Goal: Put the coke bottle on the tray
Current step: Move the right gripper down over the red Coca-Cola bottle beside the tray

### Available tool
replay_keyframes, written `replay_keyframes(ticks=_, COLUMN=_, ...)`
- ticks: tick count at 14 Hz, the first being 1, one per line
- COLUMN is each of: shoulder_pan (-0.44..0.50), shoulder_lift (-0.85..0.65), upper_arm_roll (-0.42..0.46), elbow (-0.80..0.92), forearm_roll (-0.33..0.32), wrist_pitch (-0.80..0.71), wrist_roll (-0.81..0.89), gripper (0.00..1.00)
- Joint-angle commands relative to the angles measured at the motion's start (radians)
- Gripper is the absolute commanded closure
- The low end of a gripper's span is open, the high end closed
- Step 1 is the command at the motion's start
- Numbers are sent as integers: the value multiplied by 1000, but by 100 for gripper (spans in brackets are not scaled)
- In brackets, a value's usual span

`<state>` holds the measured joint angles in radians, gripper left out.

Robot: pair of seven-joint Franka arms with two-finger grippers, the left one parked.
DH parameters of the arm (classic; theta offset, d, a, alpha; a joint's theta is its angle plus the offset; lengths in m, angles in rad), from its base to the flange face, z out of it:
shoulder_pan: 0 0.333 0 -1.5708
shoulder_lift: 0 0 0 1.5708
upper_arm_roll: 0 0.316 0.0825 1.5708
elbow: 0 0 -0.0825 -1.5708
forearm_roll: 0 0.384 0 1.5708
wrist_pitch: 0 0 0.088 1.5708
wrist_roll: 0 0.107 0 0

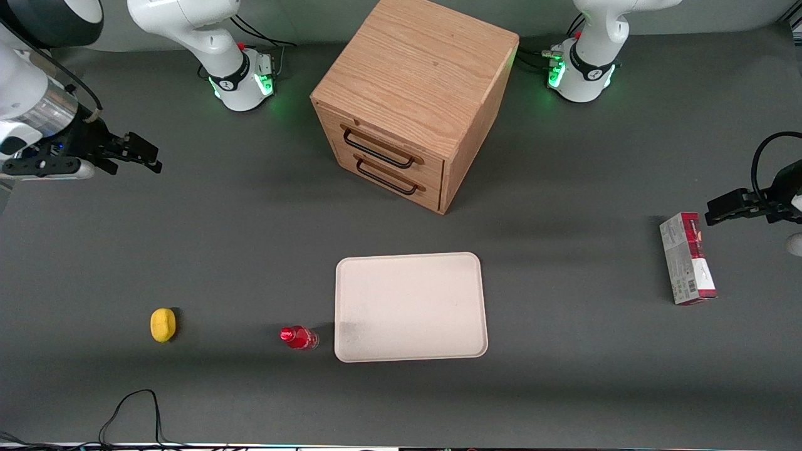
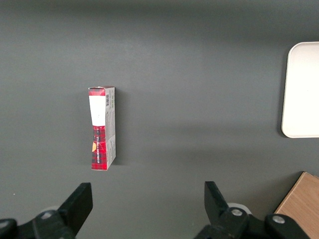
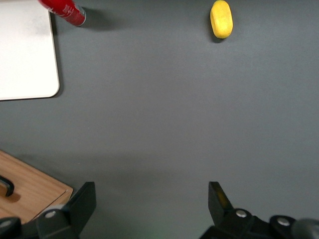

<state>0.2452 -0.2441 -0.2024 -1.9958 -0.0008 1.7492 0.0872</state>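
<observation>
The coke bottle, tiny with a red cap and red label, stands on the grey table just beside the tray's near corner; it also shows in the right wrist view. The tray is a flat cream-white rectangle, bare, nearer the front camera than the wooden cabinet; its corner shows in the right wrist view. My right gripper hangs open and empty above the table at the working arm's end, well away from the bottle and farther from the camera than it; its open fingers frame bare table in the wrist view.
A wooden two-drawer cabinet stands mid-table, farther from the camera than the tray. A yellow lemon lies beside the bottle toward the working arm's end. A red-and-white carton box lies toward the parked arm's end. Cables lie at the near edge.
</observation>
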Motion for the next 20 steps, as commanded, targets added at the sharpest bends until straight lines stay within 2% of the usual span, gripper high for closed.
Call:
replay_keyframes(ticks=1, shoulder_pan=8, shoulder_lift=106, upper_arm_roll=-2, elbow=142, forearm_roll=13, wrist_pitch=-94, wrist_roll=-1, gripper=0)
replay_keyframes(ticks=3, shoulder_pan=9, shoulder_lift=135, upper_arm_roll=1, elbow=152, forearm_roll=18, wrist_pitch=-86, wrist_roll=9, gripper=0)
replay_keyframes(ticks=5, shoulder_pan=19, shoulder_lift=236, upper_arm_roll=21, elbow=268, forearm_roll=24, wrist_pitch=-94, wrist_roll=13, gripper=0)
replay_keyframes(ticks=7, shoulder_pan=29, shoulder_lift=386, upper_arm_roll=49, elbow=462, forearm_roll=48, wrist_pitch=-94, wrist_roll=43, gripper=0)
replay_keyframes(ticks=9, shoulder_pan=28, shoulder_lift=576, upper_arm_roll=83, elbow=703, forearm_roll=120, wrist_pitch=-94, wrist_roll=100, gripper=0)
replay_keyframes(ticks=11, shoulder_pan=35, shoulder_lift=748, upper_arm_roll=131, elbow=890, forearm_roll=114, wrist_pitch=-86, wrist_roll=133, gripper=0)
replay_keyframes(ticks=13, shoulder_pan=42, shoulder_lift=923, upper_arm_roll=185, elbow=1061, forearm_roll=111, wrist_pitch=-48, wrist_roll=250, gripper=0)
replay_keyframes(ticks=16, shoulder_pan=72, shoulder_lift=1069, upper_arm_roll=195, elbow=1095, forearm_roll=33, wrist_pitch=137, wrist_roll=272, gripper=0)
replay_keyframes(ticks=20, shoulder_pan=75, shoulder_lift=1180, upper_arm_roll=195, elbow=1095, forearm_roll=-4, wrist_pitch=251, wrist_roll=272, gripper=0)
